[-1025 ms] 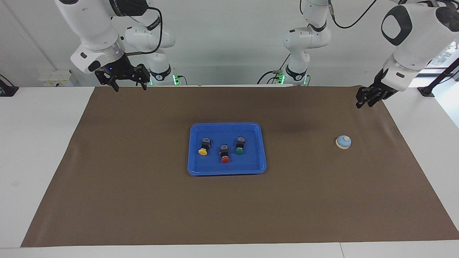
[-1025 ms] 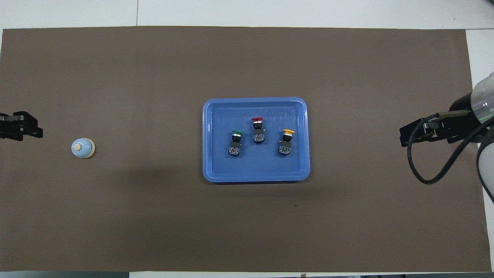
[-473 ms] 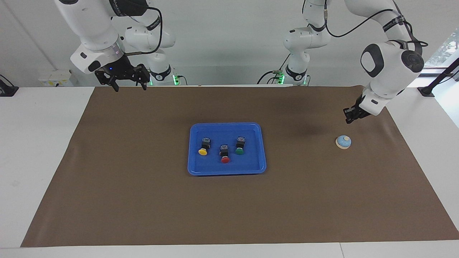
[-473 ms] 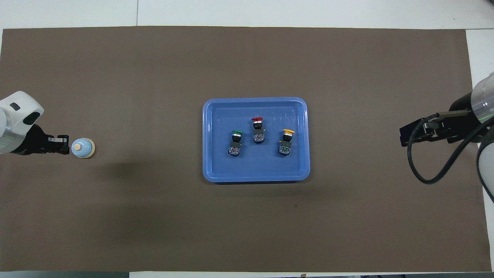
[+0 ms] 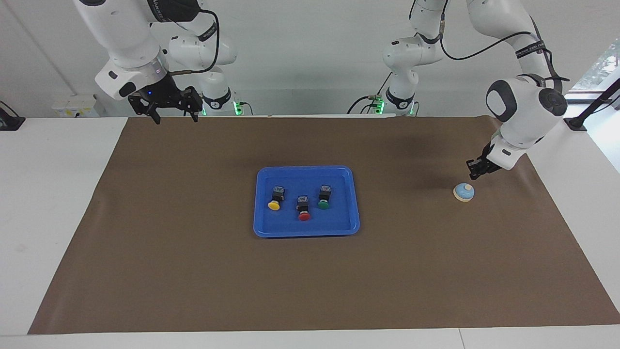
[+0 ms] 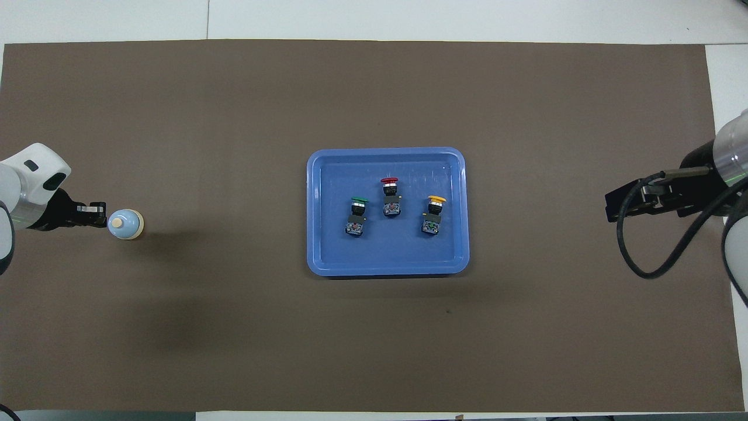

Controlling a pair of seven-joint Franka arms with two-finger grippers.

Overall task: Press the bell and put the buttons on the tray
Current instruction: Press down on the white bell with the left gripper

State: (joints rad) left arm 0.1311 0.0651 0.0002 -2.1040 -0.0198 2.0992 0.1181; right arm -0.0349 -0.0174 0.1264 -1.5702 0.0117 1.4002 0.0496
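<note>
Hanging over the brown mat [image 5: 310, 271] at our right arm's end of the table, our right gripper [image 5: 175, 116] waits with its fingers spread wide and nothing between them; seen from overhead it shows at the edge of the mat [image 6: 634, 202]. Moving along the facing view, we come to the blue tray [image 5: 261, 228] in the middle of the mat, and all three buttons lie inside it, each on its side and apart from the others: the yellow button [image 5: 275, 199] toward our right arm's end, the red button [image 5: 303, 209] in the middle and a little farther from us, and the green button [image 5: 324, 198] toward our left arm's end. Well apart from the tray, at our left arm's end of the mat, sits the bell [image 5: 464, 192], upright with its cream knob on top. Our left gripper [image 5: 473, 175] hangs just above and beside the bell, fingertips pressed together and holding nothing; from overhead its tip [image 6: 99, 213] appears right at the bell's [image 6: 125, 224] edge, though we cannot tell whether it touches.
</note>
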